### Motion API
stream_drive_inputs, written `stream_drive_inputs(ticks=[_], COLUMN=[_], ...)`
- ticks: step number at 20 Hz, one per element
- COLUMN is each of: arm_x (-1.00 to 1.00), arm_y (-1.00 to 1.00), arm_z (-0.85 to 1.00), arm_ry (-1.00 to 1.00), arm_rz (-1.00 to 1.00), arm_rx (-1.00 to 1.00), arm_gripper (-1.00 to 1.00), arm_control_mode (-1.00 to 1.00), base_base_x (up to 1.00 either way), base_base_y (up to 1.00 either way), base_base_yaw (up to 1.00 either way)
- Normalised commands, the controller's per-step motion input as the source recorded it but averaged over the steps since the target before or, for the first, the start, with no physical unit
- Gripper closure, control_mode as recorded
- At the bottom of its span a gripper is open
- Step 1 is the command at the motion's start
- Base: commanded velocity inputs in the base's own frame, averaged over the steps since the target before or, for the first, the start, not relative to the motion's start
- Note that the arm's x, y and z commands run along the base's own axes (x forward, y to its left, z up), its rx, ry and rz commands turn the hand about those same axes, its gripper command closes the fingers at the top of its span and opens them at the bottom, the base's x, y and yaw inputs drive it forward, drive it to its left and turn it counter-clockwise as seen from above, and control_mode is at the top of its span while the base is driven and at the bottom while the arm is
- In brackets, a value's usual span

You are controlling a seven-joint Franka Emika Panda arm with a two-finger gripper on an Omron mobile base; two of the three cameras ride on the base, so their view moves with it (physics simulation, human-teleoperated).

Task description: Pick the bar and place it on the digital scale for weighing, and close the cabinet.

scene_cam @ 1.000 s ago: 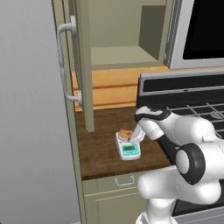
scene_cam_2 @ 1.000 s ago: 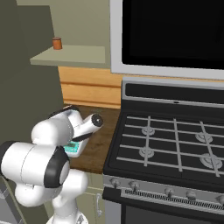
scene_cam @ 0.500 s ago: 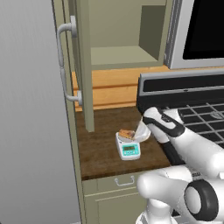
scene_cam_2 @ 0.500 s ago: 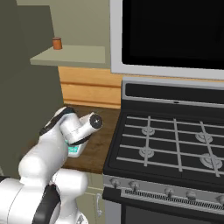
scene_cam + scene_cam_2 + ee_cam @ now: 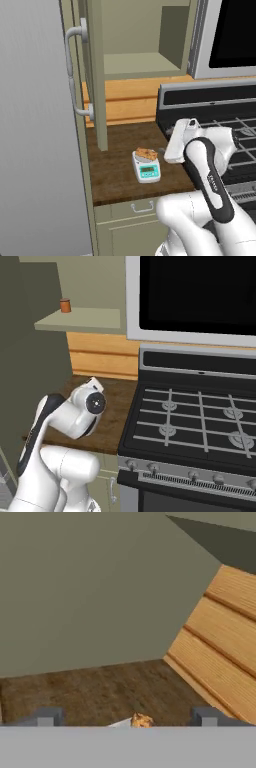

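The orange-brown bar (image 5: 146, 153) lies on the grey plate of the small white digital scale (image 5: 146, 169), which stands on the wooden counter. My gripper (image 5: 167, 148) hovers just right of the scale and points toward it. In the hand view the gripper (image 5: 127, 717) is open. Its fingertips (image 5: 47, 717) stand wide apart, and the bar (image 5: 141, 720) lies loose beyond them on a corner of the scale (image 5: 122, 724). The olive-green cabinet door (image 5: 92, 75) stands swung open on the left, its curved grey handle (image 5: 74, 75) facing me.
A black gas stove (image 5: 200, 416) borders the counter on the right, below a microwave (image 5: 195, 296). A small brown can (image 5: 65, 305) sits on the cabinet shelf. A grey wall (image 5: 35, 150) runs along the left. A drawer (image 5: 142, 206) lies under the counter.
The fingers have spread wider. The hand has drawn back slightly to the right, away from the bar, which stays on the scale. The arm's elbow has swung down.
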Motion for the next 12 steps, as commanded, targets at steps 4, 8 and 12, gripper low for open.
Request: stream_drive_inputs(ticks=[4,8,12], arm_x=[-1.00,-1.00,-1.00], arm_y=[0.00,0.00,0.19], arm_z=[1.00,0.91,0.51], arm_ry=[-0.13,-0.02,-0.20], arm_rz=[0.00,0.00,0.00], arm_rx=[-0.05,-0.09,-0.09], arm_gripper=[-1.00,-1.00,-1.00], arm_control_mode=[-1.00,-1.00,-1.00], base_base_x=[0.00,0.00,0.00], base_base_y=[0.00,0.00,0.00], base_base_yaw=[0.00,0.00,0.00])
